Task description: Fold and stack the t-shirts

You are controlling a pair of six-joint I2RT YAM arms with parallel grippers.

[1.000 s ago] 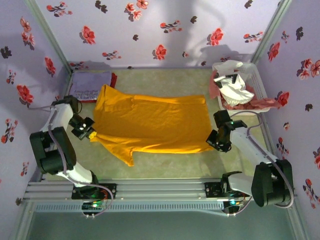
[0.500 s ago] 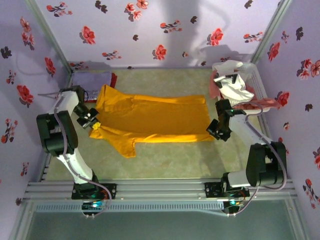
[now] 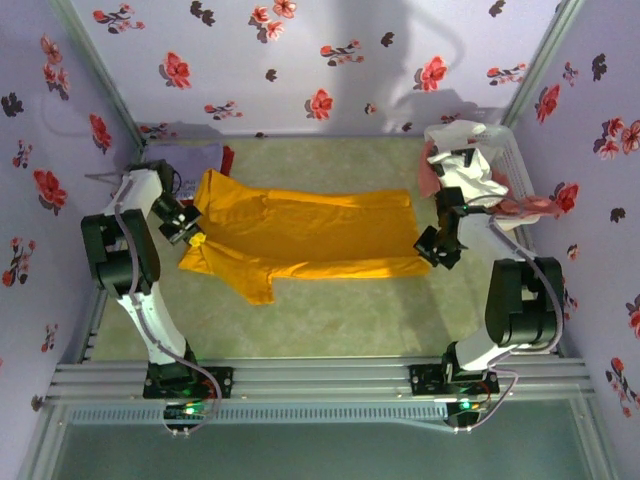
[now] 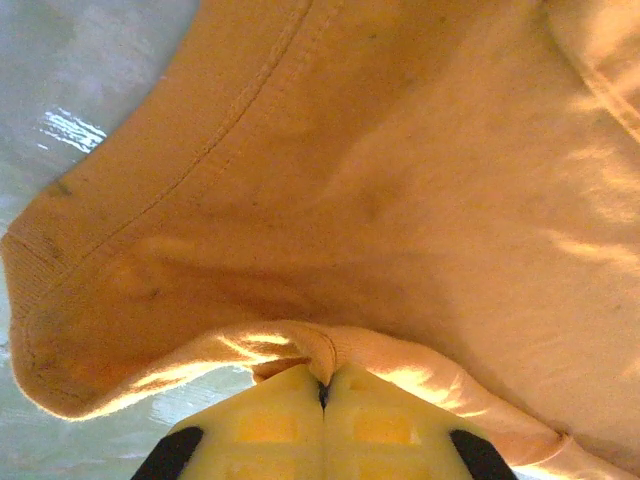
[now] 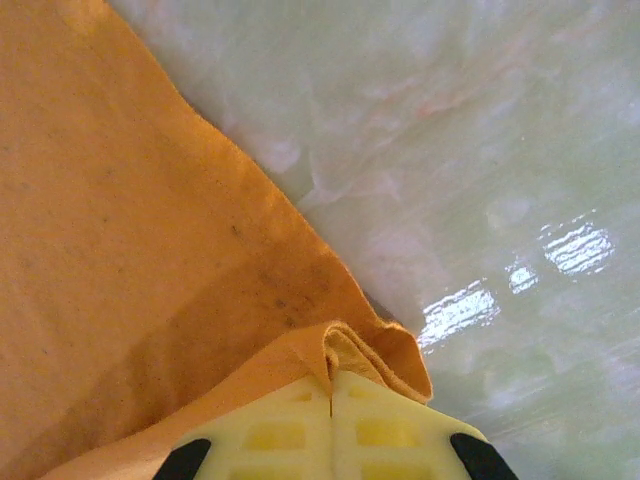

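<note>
- The mustard-orange t-shirt (image 3: 300,235) lies spread across the middle of the surface (image 3: 340,320), stretched lengthwise from left to right. One sleeve juts toward the arms' bases near its left end.
- The left claw (image 3: 192,236) is at the shirt's left end and is clamped on a fold of the orange cloth. In the left wrist view its yellow fingers (image 4: 270,425) meet with a small roll of fabric pinched at their tips (a stitched, ribbed edge curves across the cloth just beyond).
- The right claw (image 3: 432,252) is at the shirt's near right corner, its jaws pressed together on the cloth. In the right wrist view its pale fingers (image 5: 385,425) hold a bunched bit of the corner, with bare glossy surface just beside it.
- A lavender t-shirt (image 3: 188,160) lies flat in the far left corner, just beyond the orange shirt's left end. A sliver of a red t-shirt (image 3: 227,158) shows at its right edge.
- At the far right stands a white basket (image 3: 516,158) with a crumpled white t-shirt (image 3: 470,170) heaped in it. A pink t-shirt (image 3: 520,208) spills over its near rim, close to the right arm.
</note>
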